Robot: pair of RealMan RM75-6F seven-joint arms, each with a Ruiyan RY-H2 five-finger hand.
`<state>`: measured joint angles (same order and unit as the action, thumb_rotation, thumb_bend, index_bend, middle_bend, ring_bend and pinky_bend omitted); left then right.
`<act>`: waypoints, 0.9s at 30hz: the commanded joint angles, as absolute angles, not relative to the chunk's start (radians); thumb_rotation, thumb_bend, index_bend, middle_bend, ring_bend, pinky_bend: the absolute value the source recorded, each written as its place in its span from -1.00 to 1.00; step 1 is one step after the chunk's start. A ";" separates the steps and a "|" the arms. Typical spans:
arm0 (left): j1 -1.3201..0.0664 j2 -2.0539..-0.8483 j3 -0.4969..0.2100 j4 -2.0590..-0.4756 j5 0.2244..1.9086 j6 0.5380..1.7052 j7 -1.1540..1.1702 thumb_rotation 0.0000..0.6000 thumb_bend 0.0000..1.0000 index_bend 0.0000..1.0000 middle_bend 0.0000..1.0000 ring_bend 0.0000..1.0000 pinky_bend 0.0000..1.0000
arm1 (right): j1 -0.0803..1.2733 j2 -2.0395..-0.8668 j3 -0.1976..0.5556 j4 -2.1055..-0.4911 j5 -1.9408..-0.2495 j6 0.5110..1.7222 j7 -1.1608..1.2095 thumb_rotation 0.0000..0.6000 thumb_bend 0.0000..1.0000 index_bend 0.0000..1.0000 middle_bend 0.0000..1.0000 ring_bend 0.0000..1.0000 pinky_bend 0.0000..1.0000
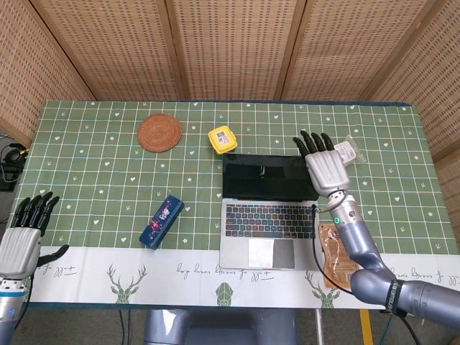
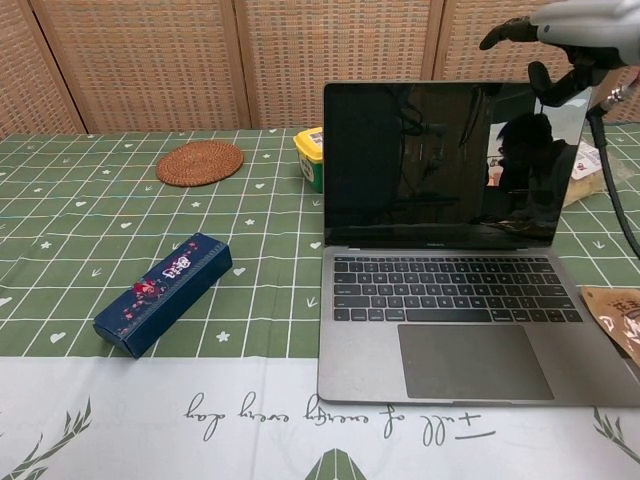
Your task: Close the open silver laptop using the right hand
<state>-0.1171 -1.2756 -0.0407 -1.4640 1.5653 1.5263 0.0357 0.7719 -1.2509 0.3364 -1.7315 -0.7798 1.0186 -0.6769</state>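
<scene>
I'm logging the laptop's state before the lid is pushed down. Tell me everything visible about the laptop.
The silver laptop is open, its dark screen switched off, upright and reflecting the room. It has a black keyboard, a large grey trackpad and a metal-looking body. It lies on the green checked tablecloth near the front edge, right of centre. The right hand hangs, fingers spread, above the lid's top right corner; contact cannot be told. A brown pouch lies beside its right edge.

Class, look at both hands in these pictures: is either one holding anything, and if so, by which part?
Nothing is held. The right hand hovers open above the top edge of the laptop screen, not gripping it; the left hand is open and holds nothing.
</scene>
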 commanded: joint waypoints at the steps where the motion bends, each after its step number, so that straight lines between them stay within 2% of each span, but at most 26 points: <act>1: -0.118 -1.275 -0.040 -1.464 1.564 1.524 0.033 1.00 -0.73 -1.00 -1.00 -1.00 -1.00 | 0.797 -1.270 0.322 -1.717 -0.746 1.026 -0.703 1.00 1.00 -0.86 -1.00 -1.00 -1.00; 9: -0.120 -1.271 -0.041 -1.466 1.561 1.522 0.028 1.00 -0.73 -1.00 -1.00 -1.00 -1.00 | 0.838 -1.292 0.304 -1.695 -0.695 1.036 -0.731 1.00 1.00 -0.75 -1.00 -1.00 -1.00; 12: -0.120 -1.271 -0.038 -1.467 1.562 1.520 0.032 1.00 -0.73 -1.00 -1.00 -1.00 -1.00 | 0.848 -1.296 0.296 -1.693 -0.691 1.054 -0.738 1.00 1.00 -0.56 -0.88 -0.98 -0.89; 14: -0.121 -1.269 -0.037 -1.469 1.563 1.518 0.035 1.00 -0.73 -1.00 -1.00 -1.00 -1.00 | 0.850 -1.299 0.292 -1.699 -0.695 1.071 -0.737 1.00 1.00 -0.41 -0.72 -0.87 -0.73; 17: -0.122 -1.269 -0.035 -1.472 1.564 1.516 0.038 1.00 -0.73 -1.00 -1.00 -1.00 -1.00 | 0.855 -1.297 0.285 -1.711 -0.699 1.092 -0.748 1.00 1.00 -0.12 -0.42 -0.57 -0.47; 20: -0.122 -1.267 -0.032 -1.476 1.568 1.516 0.041 1.00 -0.73 -1.00 -1.00 -1.00 -1.00 | 0.861 -1.294 0.275 -1.724 -0.698 1.109 -0.768 1.00 1.00 0.07 -0.21 -0.37 -0.28; 23: -0.121 -1.263 -0.030 -1.479 1.567 1.516 0.042 1.00 -0.73 -1.00 -1.00 -1.00 -1.00 | 0.868 -1.290 0.271 -1.743 -0.692 1.128 -0.786 1.00 1.00 0.18 -0.11 -0.25 -0.18; 27: -0.121 -1.254 -0.027 -1.490 1.560 1.504 0.050 1.00 -0.73 -1.00 -1.00 -1.00 -1.00 | 0.878 -1.278 0.272 -1.781 -0.676 1.144 -0.806 1.00 1.00 0.20 -0.08 -0.22 -0.16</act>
<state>-0.1211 -1.2562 -0.0281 -1.4875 1.5614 1.5063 0.0480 0.8725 -1.2841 0.2718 -1.7675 -0.6834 1.1362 -0.7964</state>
